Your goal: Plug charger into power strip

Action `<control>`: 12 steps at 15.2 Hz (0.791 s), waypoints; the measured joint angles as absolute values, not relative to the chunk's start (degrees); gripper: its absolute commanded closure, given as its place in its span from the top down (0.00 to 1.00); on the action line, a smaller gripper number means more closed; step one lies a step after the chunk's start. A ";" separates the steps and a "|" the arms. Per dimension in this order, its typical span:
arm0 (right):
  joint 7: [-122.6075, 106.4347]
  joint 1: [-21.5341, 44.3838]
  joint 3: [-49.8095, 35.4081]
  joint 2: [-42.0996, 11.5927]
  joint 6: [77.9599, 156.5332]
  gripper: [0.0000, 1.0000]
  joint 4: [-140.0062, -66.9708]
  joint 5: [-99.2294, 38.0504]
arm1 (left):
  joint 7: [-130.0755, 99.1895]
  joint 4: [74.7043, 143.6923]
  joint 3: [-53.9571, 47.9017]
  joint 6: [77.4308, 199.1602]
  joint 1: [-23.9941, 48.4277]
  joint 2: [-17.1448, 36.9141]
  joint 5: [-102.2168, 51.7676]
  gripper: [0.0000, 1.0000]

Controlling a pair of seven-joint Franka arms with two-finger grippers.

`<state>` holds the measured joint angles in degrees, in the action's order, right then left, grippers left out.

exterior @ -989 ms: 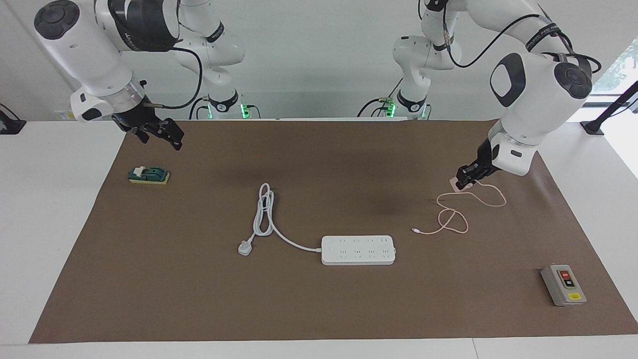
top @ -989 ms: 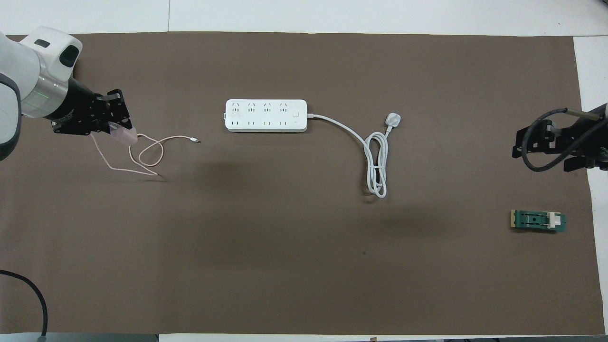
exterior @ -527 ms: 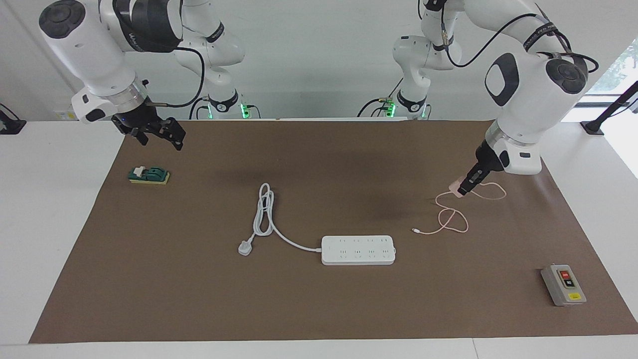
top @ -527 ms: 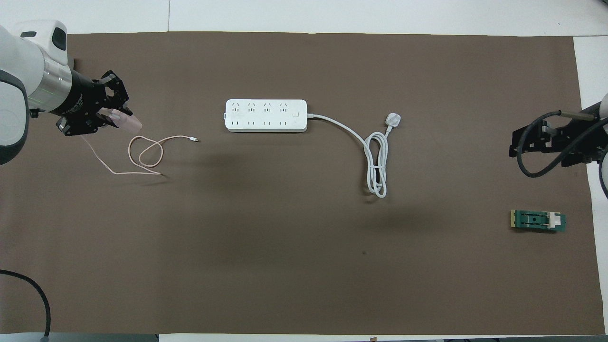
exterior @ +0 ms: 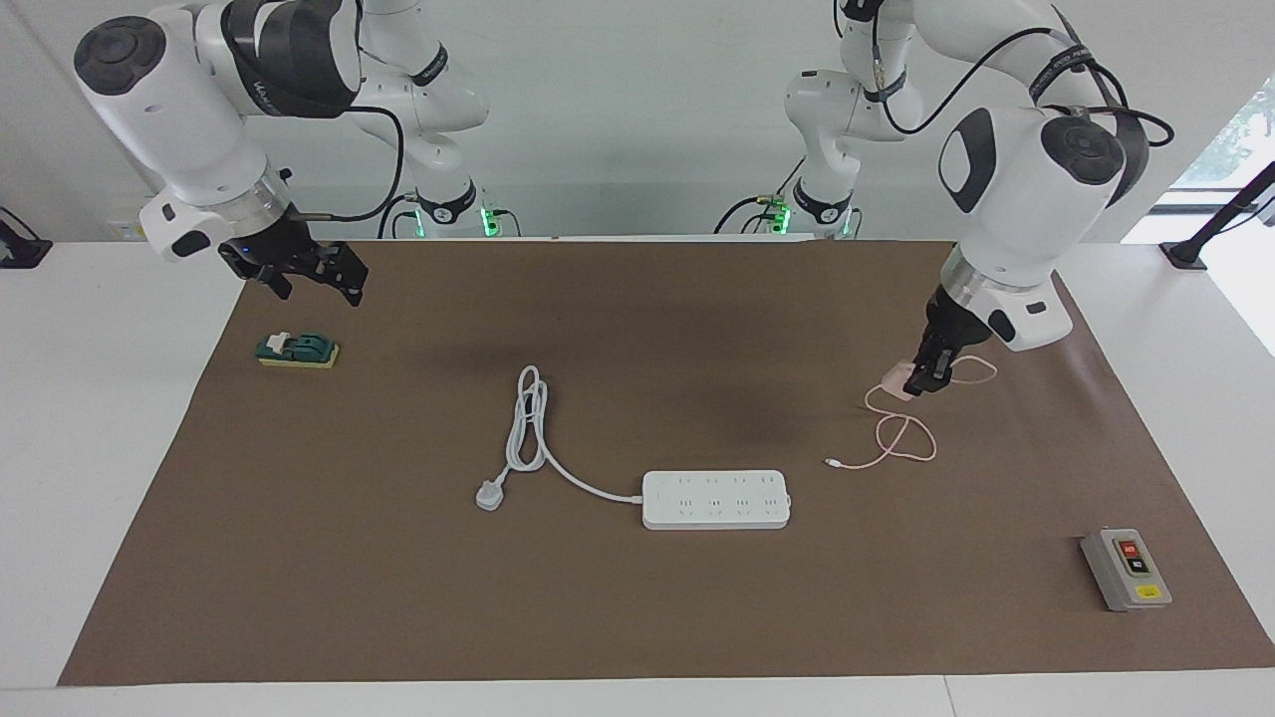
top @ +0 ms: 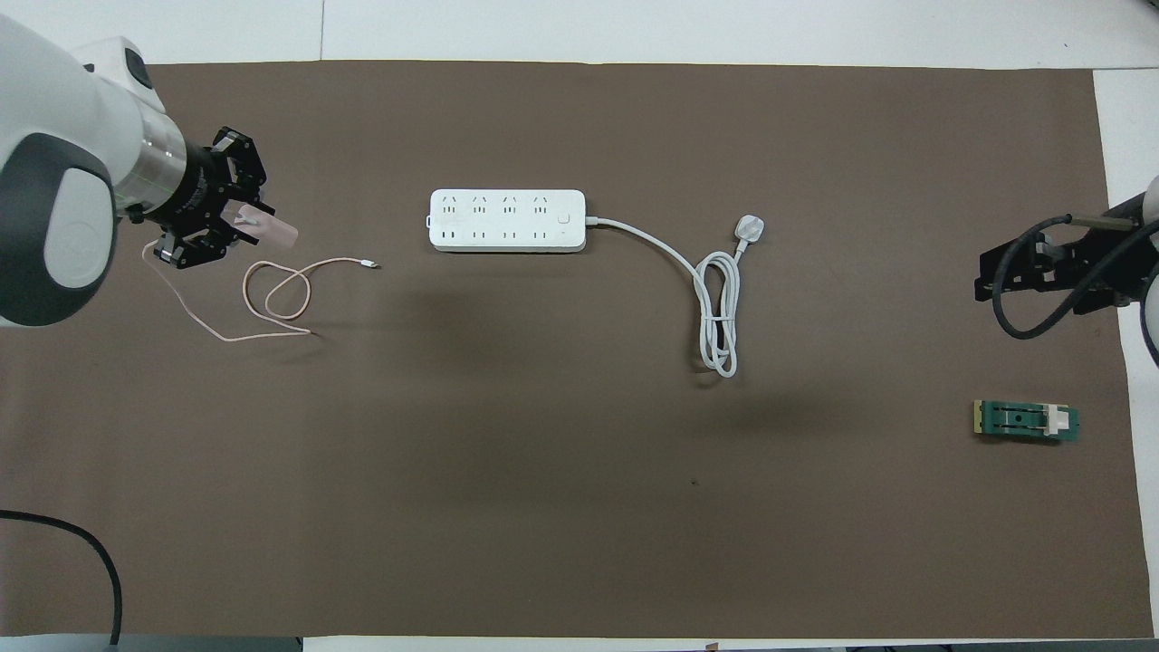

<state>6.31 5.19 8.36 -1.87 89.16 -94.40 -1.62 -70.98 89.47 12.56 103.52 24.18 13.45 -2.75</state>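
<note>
Pink charger [exterior: 895, 377] clamped in left gripper [exterior: 921, 379]; right gripper [exterior: 317, 283] waits, fingers apart.

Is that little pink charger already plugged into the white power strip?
No, the charger is shut in the left gripper, well apart from the power strip, whose sockets are all bare.

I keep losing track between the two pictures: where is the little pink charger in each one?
Facing view: charger at mid-right, held by the left gripper.
Overhead view: charger at upper left, in the same gripper.
Shared landmark: the power strip, mid-table.
</note>
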 measured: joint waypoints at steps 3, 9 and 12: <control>3.31 4.13 8.24 -1.87 89.16 1.00 -94.38 -1.62 | -76.88 84.96 12.55 102.94 27.60 18.64 -1.34 0.00; 2.61 4.03 8.21 -1.87 89.20 1.00 -94.36 -1.62 | -89.52 73.44 14.45 101.18 31.25 31.84 -0.29 0.00; 2.61 3.99 8.33 -1.86 89.22 1.00 -94.14 -1.62 | -95.42 70.19 14.76 101.36 31.92 34.84 -0.22 0.00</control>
<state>2.61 3.99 8.33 -1.86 89.22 -94.14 -1.62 -95.42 70.19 14.76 101.36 31.92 34.84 -0.22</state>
